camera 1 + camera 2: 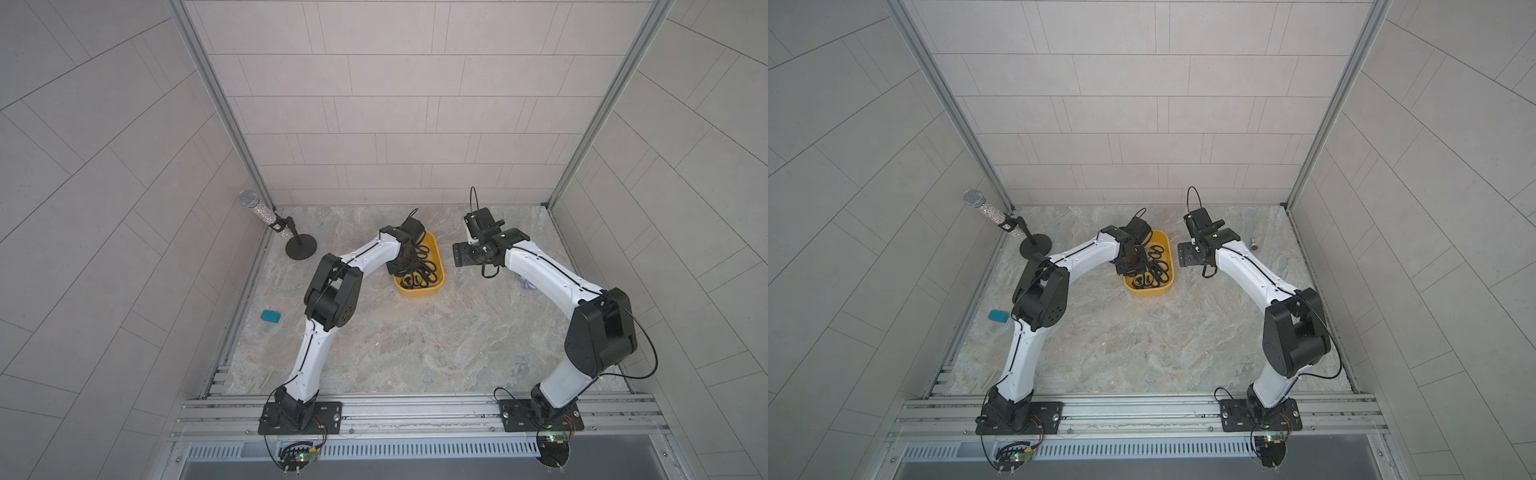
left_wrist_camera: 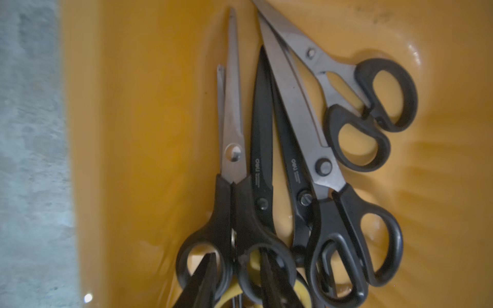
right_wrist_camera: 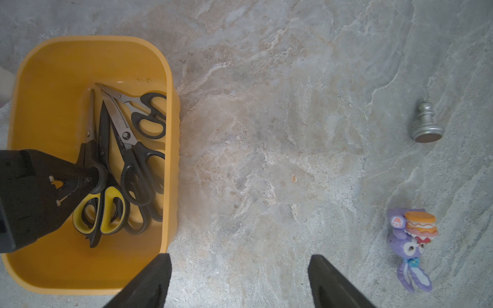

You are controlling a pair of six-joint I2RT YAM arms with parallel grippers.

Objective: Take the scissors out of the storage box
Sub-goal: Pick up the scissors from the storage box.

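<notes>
Pale tiled walls (image 1: 415, 104) close in on three sides, aluminium posts (image 1: 221, 104) in the far corners, and a marbled grey-beige tabletop (image 1: 415, 340) under soft, even light.

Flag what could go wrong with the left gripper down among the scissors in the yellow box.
Snagging: the left gripper has its fingers in the handle loops of the steel-bladed scissors, which overlap the yellow-handled pair and lie against a dark-bladed pair; a lift may drag those along.
Swinging: held by the handles, the long blades could pivot down and catch the storage box wall, perhaps shifting it, since the right gripper hangs open beside it, not bracing it.
</notes>
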